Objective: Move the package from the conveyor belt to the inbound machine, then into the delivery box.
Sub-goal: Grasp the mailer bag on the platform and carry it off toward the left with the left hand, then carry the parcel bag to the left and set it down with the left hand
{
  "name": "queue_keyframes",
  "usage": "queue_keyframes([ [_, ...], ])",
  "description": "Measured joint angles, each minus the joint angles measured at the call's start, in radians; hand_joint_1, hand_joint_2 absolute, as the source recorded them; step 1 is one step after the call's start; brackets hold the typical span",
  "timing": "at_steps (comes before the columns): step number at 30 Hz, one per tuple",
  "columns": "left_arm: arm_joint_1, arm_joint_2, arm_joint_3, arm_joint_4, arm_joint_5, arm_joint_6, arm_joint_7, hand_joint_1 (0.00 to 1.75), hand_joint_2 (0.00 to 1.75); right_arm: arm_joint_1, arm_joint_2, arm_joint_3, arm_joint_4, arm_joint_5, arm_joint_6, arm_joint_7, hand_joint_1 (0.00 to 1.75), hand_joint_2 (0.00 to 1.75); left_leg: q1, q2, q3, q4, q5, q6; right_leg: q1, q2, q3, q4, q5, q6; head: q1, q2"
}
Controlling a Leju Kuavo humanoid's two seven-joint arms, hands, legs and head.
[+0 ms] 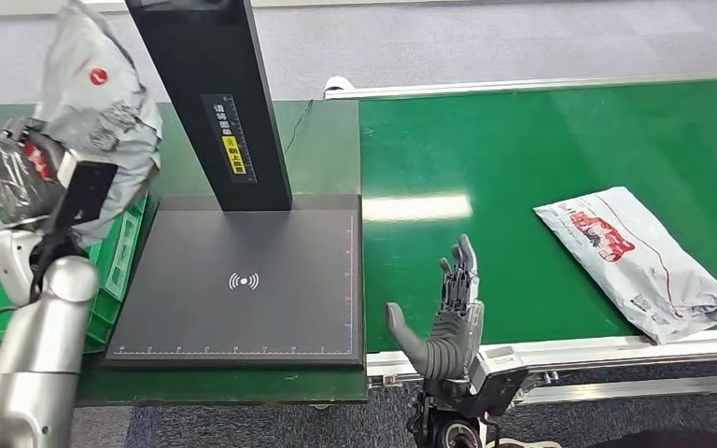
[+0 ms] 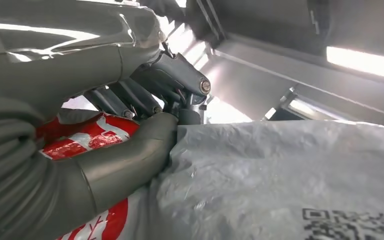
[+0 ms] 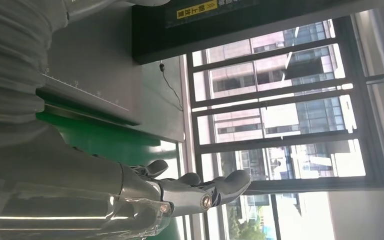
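My left hand (image 1: 21,173) grips a grey plastic package (image 1: 103,103) with red print and holds it up over the green delivery box (image 1: 121,257) at the far left. Up close, the left wrist view shows the thumb and fingers (image 2: 130,150) clamped on that crinkled grey package (image 2: 280,175). A second grey package (image 1: 635,257) with red print lies flat on the green conveyor belt (image 1: 523,159) to the right. My right hand (image 1: 443,322) stands open and upright at the belt's near edge, holding nothing. The inbound machine's black scan plate (image 1: 243,280) lies bare between the box and the belt.
A black post (image 1: 215,93) with a yellow label rises from the back of the scan plate. The belt's silver rail (image 1: 616,350) runs along the near edge. Windows (image 3: 280,100) fill the background of the right wrist view.
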Motion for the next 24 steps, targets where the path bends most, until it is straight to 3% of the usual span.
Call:
queue_keyframes([
  [5, -0.112, 0.087, 0.084, 0.210, -0.093, -0.014, 0.089, 1.75, 1.75, -0.002, 0.001, 0.001, 0.008, 0.013, 0.029, 0.008, 0.00, 1.75, 0.000, 0.002, 0.000, 0.000, 0.000, 0.000, 0.000, 0.002, -0.001, 0.001, 0.001, -0.001, 0.000, 0.000],
  [10, -0.174, 0.133, 0.118, 0.368, -0.202, -0.086, 0.232, 1.75, 1.75, -0.002, 0.001, 0.001, 0.008, 0.027, 0.046, 0.019, 0.00, 1.75, 0.000, 0.002, 0.000, 0.000, 0.000, 0.000, 0.000, 0.001, -0.001, 0.000, 0.001, -0.001, 0.000, 0.000],
  [17, -0.247, 0.154, 0.121, 0.513, -0.335, -0.330, 0.422, 1.75, 1.75, -0.002, 0.001, -0.003, 0.008, 0.041, 0.069, 0.028, 0.00, 1.75, 0.000, 0.002, 0.000, 0.000, 0.000, 0.000, 0.000, 0.001, -0.001, 0.000, 0.001, -0.001, 0.000, 0.000],
  [24, -0.259, 0.154, 0.122, 0.579, -0.389, -0.457, 0.469, 1.73, 1.75, -0.003, 0.002, -0.005, 0.008, 0.045, 0.085, 0.036, 0.00, 1.75, 0.000, 0.002, -0.001, 0.000, 0.000, 0.000, 0.000, 0.001, -0.001, 0.000, 0.001, -0.001, 0.000, 0.000],
])
